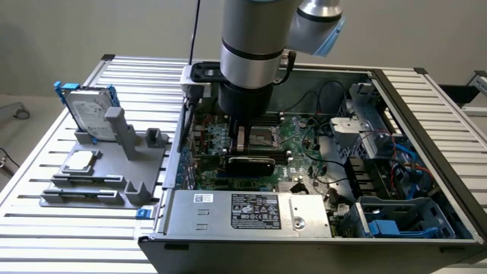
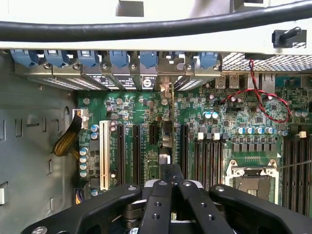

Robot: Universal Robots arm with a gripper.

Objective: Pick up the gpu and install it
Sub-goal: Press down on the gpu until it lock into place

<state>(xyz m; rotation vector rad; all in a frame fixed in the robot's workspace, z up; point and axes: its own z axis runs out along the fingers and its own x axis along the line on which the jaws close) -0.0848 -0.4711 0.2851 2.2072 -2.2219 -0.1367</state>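
Wrist view: claw was drawn narrow, fingertips together, above the motherboard. Exterior view: gpu sat directly beneath the claw, inside the open computer case, over the motherboard; whether it was gripped could not be told.

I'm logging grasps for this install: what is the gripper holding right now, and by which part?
Cannot be told. The gripper is shut low over the motherboard slots, and it hides whatever may sit between its jaws.
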